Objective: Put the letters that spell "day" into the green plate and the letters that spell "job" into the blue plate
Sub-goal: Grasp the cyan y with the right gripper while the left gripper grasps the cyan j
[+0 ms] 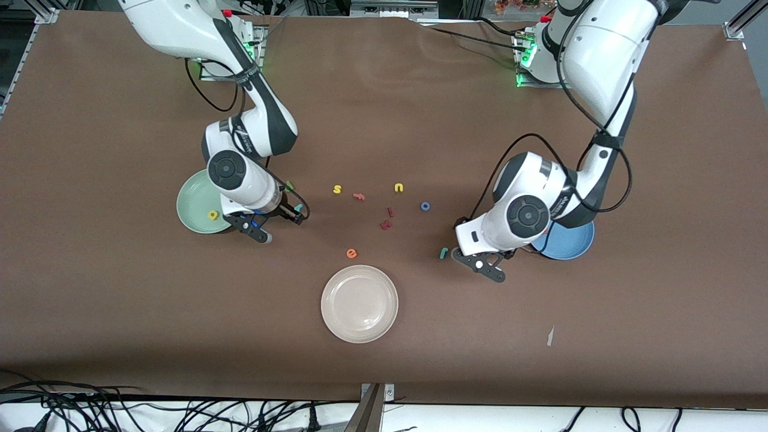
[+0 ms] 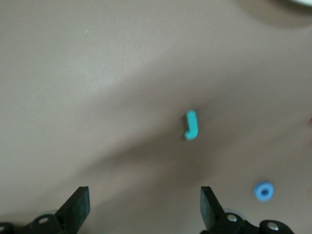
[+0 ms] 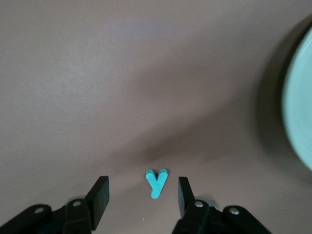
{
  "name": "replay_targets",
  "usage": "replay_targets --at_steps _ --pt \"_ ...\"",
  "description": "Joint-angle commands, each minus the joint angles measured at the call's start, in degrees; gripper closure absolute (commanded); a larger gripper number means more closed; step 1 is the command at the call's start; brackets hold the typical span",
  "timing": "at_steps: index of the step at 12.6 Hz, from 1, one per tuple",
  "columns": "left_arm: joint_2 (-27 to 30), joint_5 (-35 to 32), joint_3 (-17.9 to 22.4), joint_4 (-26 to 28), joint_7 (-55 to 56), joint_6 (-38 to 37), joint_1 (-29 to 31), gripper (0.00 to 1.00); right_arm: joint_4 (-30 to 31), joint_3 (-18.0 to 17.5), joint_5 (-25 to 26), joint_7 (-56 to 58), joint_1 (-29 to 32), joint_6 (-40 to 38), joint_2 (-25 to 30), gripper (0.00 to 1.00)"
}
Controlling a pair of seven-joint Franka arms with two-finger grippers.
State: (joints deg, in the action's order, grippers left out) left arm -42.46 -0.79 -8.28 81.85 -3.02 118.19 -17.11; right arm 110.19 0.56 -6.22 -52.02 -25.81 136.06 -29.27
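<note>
The right pincer (image 3: 141,192) was seen low over the desk (image 1: 120,312), its jaws apart and straddling the teal "y" (image 3: 156,183), which lay flat between them and was not yet gripped. The green plate (image 1: 195,207) lay just beside this pincer, with the yellow "a" (image 1: 213,215) already in it. A small green piece, possibly the "d" (image 1: 290,186), was glimpsed next to the right wrist, though it was too small to be read.

The left pincer (image 2: 144,207) was held fully open above the desk, with the teal "j" (image 2: 191,125) lying ahead of its fingertips and not between them. The blue "o" (image 2: 263,191) lay off to one side of that pincer, and the blue plate (image 1: 573,246) sat largely hidden under the left arm. A pinkish piece was seen among the loose letters between the two arms, well apart from either pincer.

Several failures could be judged likely. The "y" was thin and flat, so it might be squeezed out sideways or tipped if the fingers closed off-centre or stopped short of the desk. The "j" would be missed if the left pincer were lowered without first being brought over it. A letter could also be released short of a plate rim.
</note>
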Motion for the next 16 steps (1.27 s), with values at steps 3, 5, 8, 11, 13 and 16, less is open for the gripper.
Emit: replay_targets --at_steps 3,5,8,11,13,16 --pt "-8.2 0.6 1.0 -10.7 6.1 1.5 -3.0 0.00 4.7 0.1 -0.2 -1.0 -0.7 6.8 -1.1 0.35" --pt "-10.4 0.4 1.4 -10.7 8.7 7.0 -4.5 0.02 4.9 0.0 -0.2 -1.1 -1.0 7.7 -1.5 0.36" --pt "-11.1 0.5 5.6 -10.7 9.3 7.8 -7.8 0.04 4.9 0.0 -0.2 -1.0 -1.2 7.7 -1.6 0.54" --pt "-11.2 0.3 6.0 -10.6 9.2 7.8 -8.5 0.06 4.9 0.0 -0.2 -1.0 -1.7 7.8 -1.8 0.61" --pt "-10.8 0.2 5.9 -10.0 9.4 7.8 -8.8 0.09 4.9 0.1 -0.2 -0.6 -1.8 7.6 -1.8 0.79" --pt "-10.5 0.1 5.8 -7.4 10.0 7.1 -9.7 0.16 4.4 0.1 0.1 0.2 -1.7 7.2 -1.5 0.90"
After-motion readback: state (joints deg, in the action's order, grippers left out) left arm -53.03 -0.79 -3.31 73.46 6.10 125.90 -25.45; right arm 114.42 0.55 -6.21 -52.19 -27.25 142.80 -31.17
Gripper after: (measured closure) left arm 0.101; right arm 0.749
